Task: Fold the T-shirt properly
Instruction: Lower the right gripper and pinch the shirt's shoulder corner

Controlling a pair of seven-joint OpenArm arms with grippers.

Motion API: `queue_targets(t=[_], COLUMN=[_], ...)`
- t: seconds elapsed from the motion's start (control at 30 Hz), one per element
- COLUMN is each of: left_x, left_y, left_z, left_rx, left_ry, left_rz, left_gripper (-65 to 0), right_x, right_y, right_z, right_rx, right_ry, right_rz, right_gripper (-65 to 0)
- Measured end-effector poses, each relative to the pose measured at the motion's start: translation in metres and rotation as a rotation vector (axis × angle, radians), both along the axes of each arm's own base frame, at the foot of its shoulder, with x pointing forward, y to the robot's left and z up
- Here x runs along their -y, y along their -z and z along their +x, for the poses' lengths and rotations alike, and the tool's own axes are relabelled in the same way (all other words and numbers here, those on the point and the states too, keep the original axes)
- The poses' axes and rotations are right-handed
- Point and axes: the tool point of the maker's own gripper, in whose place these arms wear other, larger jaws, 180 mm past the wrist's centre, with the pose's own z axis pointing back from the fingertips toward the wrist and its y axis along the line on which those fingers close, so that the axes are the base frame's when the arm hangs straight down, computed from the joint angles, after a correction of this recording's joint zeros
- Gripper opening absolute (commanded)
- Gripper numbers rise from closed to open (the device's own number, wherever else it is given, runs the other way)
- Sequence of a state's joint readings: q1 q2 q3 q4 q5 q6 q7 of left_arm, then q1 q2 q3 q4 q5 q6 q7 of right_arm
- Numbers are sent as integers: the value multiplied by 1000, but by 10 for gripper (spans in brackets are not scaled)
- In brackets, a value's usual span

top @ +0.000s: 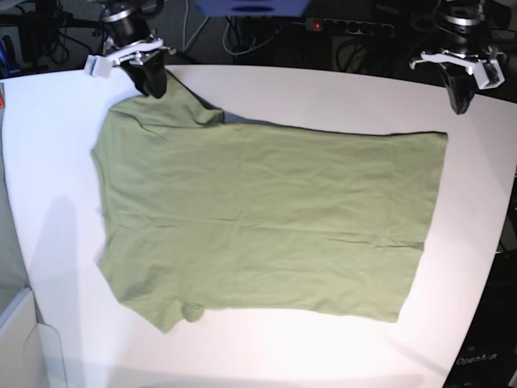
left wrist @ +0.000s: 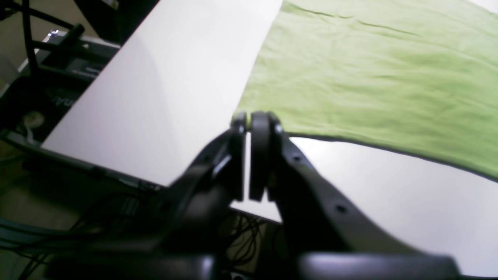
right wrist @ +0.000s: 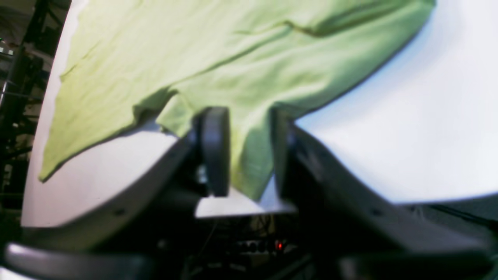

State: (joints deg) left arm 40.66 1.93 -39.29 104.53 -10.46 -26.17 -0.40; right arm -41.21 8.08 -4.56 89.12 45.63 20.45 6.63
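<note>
- Right gripper (right wrist: 243, 151): my right wrist view shows its black jaws part-way apart, nothing gripped between them; the sleeve cloth seen there lies on the table below.
- Left gripper (left wrist: 253, 124): jaws drawn together to a thin slit, nothing between them; the tips hover at the hem corner of the T-shirt (top: 266, 218).
- T-shirt: olive-green, soft, lightly creased, spread flat on the white table (top: 323, 89); collar end toward the right gripper, hem toward the left gripper.
- Only the base view shows the whole garment; there the right gripper's tips are in plain view at the far sleeve.
- Both wrist views crop the garment's edges.
</note>
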Motion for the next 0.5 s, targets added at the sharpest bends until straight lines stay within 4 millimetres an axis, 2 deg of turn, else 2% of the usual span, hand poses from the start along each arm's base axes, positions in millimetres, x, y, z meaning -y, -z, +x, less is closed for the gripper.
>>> queue_targets(t=[0.23, 0.5], left_x=[0, -7], left_y=[0, -2], left_z=[0, -4], left_rx=[0, -1], left_ry=[0, -20], left_rz=[0, 12], left_gripper=[-634, -634], right_x=[-9, -9], right_y=[5, 6], right_z=[11, 13], right_rx=[-31, -35], right_ry=[-54, -61], right_rz=[7, 6], right_gripper=[-644, -643])
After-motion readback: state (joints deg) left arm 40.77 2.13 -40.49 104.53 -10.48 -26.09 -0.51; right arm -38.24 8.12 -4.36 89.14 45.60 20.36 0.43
